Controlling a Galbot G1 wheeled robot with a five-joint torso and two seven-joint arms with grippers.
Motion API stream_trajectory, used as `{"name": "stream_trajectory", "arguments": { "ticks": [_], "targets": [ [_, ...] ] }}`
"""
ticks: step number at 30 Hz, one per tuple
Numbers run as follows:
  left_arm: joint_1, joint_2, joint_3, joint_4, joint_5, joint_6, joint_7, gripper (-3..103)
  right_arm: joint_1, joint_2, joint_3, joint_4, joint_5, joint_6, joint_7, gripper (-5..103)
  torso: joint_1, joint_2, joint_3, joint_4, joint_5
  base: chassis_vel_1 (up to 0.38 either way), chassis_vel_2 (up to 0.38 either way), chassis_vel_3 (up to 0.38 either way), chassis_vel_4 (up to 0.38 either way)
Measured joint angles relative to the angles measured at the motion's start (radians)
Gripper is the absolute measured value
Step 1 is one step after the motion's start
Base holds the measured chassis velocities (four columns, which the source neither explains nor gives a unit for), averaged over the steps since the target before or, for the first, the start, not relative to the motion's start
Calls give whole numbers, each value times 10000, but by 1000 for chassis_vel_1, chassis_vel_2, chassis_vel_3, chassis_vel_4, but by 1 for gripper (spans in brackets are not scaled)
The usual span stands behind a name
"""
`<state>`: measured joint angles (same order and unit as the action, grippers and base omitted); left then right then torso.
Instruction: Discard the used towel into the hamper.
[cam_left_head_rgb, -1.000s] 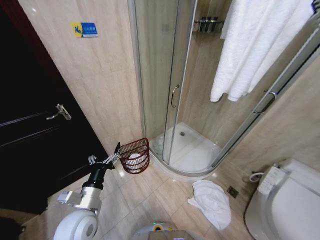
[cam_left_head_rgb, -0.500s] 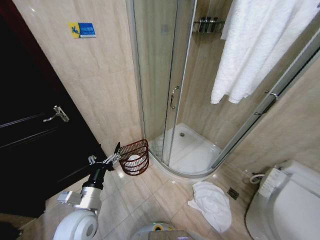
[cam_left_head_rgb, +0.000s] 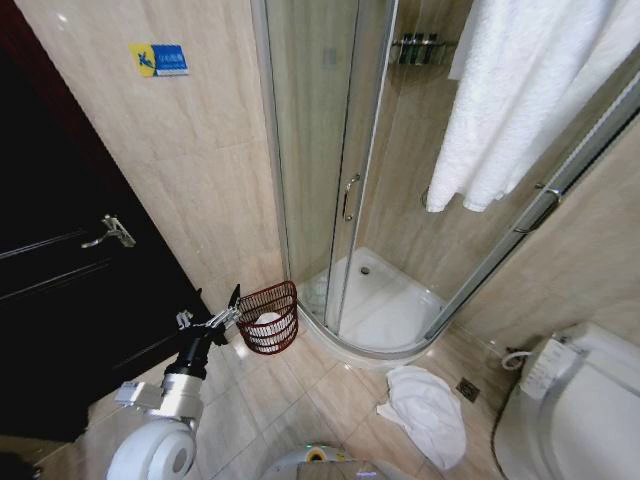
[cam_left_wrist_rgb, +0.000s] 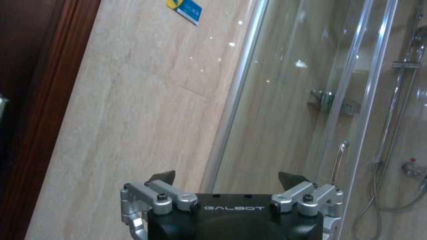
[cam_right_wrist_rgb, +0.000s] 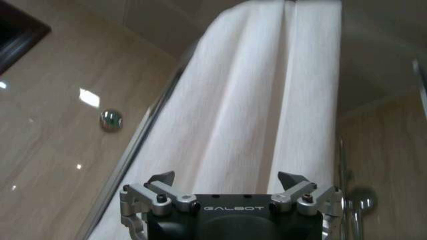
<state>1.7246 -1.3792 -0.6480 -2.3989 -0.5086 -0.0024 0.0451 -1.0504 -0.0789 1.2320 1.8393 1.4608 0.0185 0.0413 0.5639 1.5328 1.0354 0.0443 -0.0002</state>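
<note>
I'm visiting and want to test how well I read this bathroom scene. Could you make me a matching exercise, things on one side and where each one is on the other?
Things:
1. hamper
2. crumpled white towel
3. hanging white towel
4. left gripper

Places:
A. draped over the shower enclosure's rail
B. on the floor tiles between the shower tray and the toilet
C. just beside the hamper's rim, jaws open
D. on the floor against the wall, next to the shower door

Pairs: 1-D, 2-B, 3-A, 4-C
</note>
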Motion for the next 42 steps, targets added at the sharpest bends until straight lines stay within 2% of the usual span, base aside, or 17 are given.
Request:
{"name": "stream_trajectory", "arguments": {
  "ticks": [1,3,5,6,12,17,18,20,22,26,32,33,35,37,40,41,42],
  "targets": [
    [0,1,-1,0,0,0,0,100,-344,-488,316,-325,132,73,28,100,-1,0,0,1,-8,0,0,0,0],
    [-2,2,0,0,0,0,0,100,-426,-629,399,-432,161,86,46,100,0,0,0,0,-6,0,0,0,0],
    [0,0,-1,0,0,0,0,100,-876,-1285,832,-917,288,99,272,100,3,-1,2,2,5,0,0,0,0],
    [0,0,0,0,0,0,0,100,-1016,-1473,936,-1052,293,99,362,100,3,-1,1,3,-4,0,0,0,0],
    [0,0,0,0,0,0,0,100,-1291,-1817,958,-1454,292,39,543,100,2,-1,2,2,7,0,0,0,0],
    [0,1,0,0,0,0,0,100,-1585,-2191,845,-1783,825,-53,371,100,2,-1,1,0,5,0,0,0,0],
    [0,1,0,0,0,0,0,100,-1658,-2285,842,-1832,949,-92,356,103,2,-2,2,1,4,0,0,0,0],
    [0,1,-1,0,0,0,0,100,-1997,-2626,953,-2030,1192,-90,342,97,2,-2,1,0,2,0,0,0,0],
    [0,1,-1,0,0,0,0,100,-2233,-2790,1103,-2124,1242,-67,349,95,2,-2,1,1,-2,0,0,0,0],
    [0,0,-1,0,0,0,0,100,-2591,-3018,1424,-2232,1279,-25,393,83,3,-3,2,4,-2,0,0,0,0],
    [0,1,-1,0,0,0,1,100,-2551,-2904,1435,-2158,1280,-18,408,71,2,-3,1,1,3,0,0,0,0],
    [0,1,0,0,0,0,0,100,-2544,-2824,1424,-2113,1264,8,414,63,2,-3,1,1,3,0,0,0,0],
    [0,1,0,0,0,0,0,100,-2544,-2775,1415,-2082,1254,43,424,63,2,-3,1,1,3,0,0,0,0],
    [0,1,0,0,0,0,1,100,-2545,-2676,1404,-2021,1233,137,439,54,2,-3,1,1,2,0,0,0,0],
    [0,1,0,0,0,0,0,100,-2545,-2601,1386,-1986,1186,193,431,51,2,-3,1,1,2,0,0,0,0],
    [0,0,0,0,0,1,0,100,-2545,-2519,1359,-1952,1132,219,420,43,2,-3,1,1,2,0,0,0,0],
    [0,1,0,0,0,1,0,100,-2541,-2482,1342,-1929,1118,226,412,43,2,-3,1,1,3,0,0,0,0]
  ]
}}
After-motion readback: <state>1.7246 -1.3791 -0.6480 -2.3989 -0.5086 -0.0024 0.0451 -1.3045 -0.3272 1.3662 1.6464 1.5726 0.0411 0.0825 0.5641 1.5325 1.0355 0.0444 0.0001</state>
